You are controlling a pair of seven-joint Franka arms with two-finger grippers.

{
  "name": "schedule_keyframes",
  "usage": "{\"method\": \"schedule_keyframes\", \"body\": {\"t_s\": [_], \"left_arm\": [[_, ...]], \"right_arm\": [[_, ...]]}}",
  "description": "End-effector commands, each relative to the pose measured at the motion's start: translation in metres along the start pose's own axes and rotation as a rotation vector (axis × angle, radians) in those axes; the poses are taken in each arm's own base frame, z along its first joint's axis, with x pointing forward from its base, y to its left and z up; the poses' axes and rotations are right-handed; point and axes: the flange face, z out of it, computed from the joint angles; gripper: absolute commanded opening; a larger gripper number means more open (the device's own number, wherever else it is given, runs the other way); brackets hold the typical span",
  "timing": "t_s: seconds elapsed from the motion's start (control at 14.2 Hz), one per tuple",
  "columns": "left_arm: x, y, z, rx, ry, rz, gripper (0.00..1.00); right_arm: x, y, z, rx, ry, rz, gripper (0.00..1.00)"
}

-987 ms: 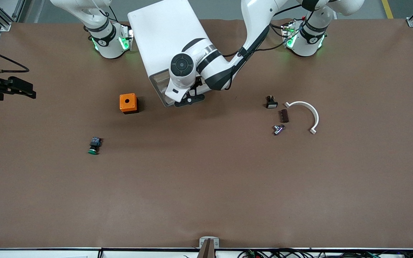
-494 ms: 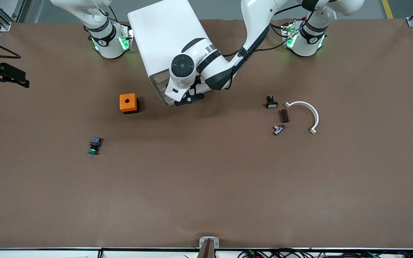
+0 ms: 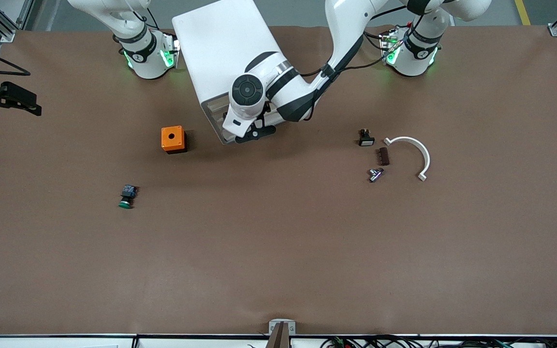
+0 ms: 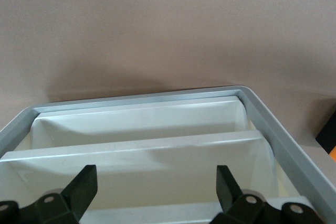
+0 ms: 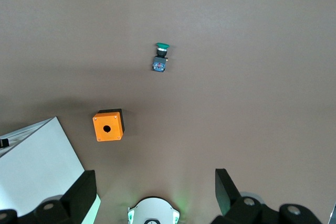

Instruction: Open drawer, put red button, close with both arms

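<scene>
The white cabinet (image 3: 215,53) stands between the two arm bases, and its corner also shows in the right wrist view (image 5: 37,166). My left gripper (image 3: 255,133) is open at the cabinet's front. In the left wrist view its open jaws (image 4: 155,177) frame the stacked cream fronts of the drawer (image 4: 136,153) and its neighbours inside the grey frame (image 4: 157,95), with nothing between the fingers. My right gripper (image 3: 20,99) hangs open high over the right arm's end of the table (image 5: 153,178), holding nothing. The red button is out of view.
An orange box with a hole (image 3: 172,139) (image 5: 107,126) sits beside the cabinet toward the right arm's end. A green-capped button (image 3: 126,196) (image 5: 160,57) lies nearer the front camera. Small dark parts (image 3: 383,156) and a white curved piece (image 3: 416,150) lie toward the left arm's end.
My right gripper has drawn back toward the robots' side of the table. The left gripper has hardly moved at the cabinet front.
</scene>
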Motion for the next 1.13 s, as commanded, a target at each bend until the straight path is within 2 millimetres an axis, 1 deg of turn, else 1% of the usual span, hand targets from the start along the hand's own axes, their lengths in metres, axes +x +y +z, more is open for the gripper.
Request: {"method": "schedule_keyframes", "body": {"t_s": [0.0, 0.14, 0.28, 0.35, 0.49, 0.56, 0.63, 0.78, 0.85, 1.06], "left_arm": [[-0.013, 0.002, -0.01, -0.027, -0.02, -0.008, 1.0], [-0.013, 0.003, -0.011, -0.031, -0.025, -0.01, 1.0], [-0.006, 0.001, -0.015, -0.038, -0.027, -0.022, 1.0], [0.0, -0.001, -0.019, -0.042, -0.02, -0.029, 1.0], [0.027, -0.008, -0.035, -0.059, -0.001, -0.063, 1.0], [0.044, -0.015, -0.051, -0.081, 0.006, -0.086, 1.0], [0.06, -0.021, -0.064, -0.097, 0.012, -0.113, 1.0], [0.085, -0.034, -0.095, -0.139, 0.027, -0.148, 1.0], [0.096, -0.041, -0.111, -0.16, 0.034, -0.166, 1.0], [0.128, -0.067, -0.165, -0.227, 0.073, -0.217, 1.0]], "right_arm": [[-0.016, -0.004, -0.009, 0.008, 0.024, -0.015, 1.0], [-0.023, -0.004, -0.005, 0.008, 0.03, -0.014, 1.0], [-0.037, -0.004, 0.001, 0.005, 0.074, -0.008, 1.0], [-0.042, -0.003, 0.004, 0.006, 0.074, -0.004, 1.0], [-0.047, -0.002, 0.006, 0.008, 0.074, -0.001, 1.0], [-0.046, -0.002, 0.005, 0.007, 0.076, -0.001, 1.0], [-0.047, -0.002, 0.004, 0.006, 0.082, 0.001, 1.0], [-0.046, 0.0, 0.007, 0.006, 0.086, 0.004, 1.0], [-0.046, 0.001, 0.007, 0.006, 0.088, 0.004, 1.0], [-0.044, 0.006, 0.005, 0.006, 0.105, 0.01, 1.0]]}}
